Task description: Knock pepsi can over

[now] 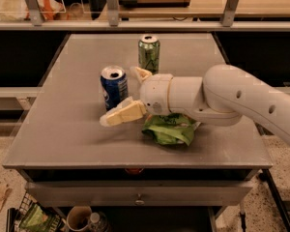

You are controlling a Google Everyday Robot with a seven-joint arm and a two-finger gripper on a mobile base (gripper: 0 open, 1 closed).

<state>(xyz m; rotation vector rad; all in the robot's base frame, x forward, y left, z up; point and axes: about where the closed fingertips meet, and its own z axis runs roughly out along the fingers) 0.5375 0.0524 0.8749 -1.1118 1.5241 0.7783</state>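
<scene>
Single camera view, looking down on a grey tabletop (53,129) from its front edge.

Task item: the pepsi can (113,87) stands upright on the tabletop, left of centre, silver top up with the opening visible. It is not tipped.

Gripper: the gripper (120,95) is low over the tabletop, at the can's right side, on a white arm (241,100) that reaches in from the right edge of the view. The fingers are spread apart and hold nothing. The near finger (124,115) points left and crosses in front of the can's base. The far finger (141,73) shows behind the can's upper right edge. The can thus sits at the mouth of the open fingers. Whether either finger touches the can cannot be told from this view.

Other items on the tabletop:
- A green can (149,53) stands upright behind and to the right of the pepsi can, apart from it, just beyond the far finger.
- A crumpled green snack bag (169,129) lies under the arm's wrist, right of the near finger and nearer the front edge.

Below the tabletop: a drawer front with a small knob (138,195). Under it, at lower left, are a paper cup (79,219) and a green packet (35,217).
</scene>
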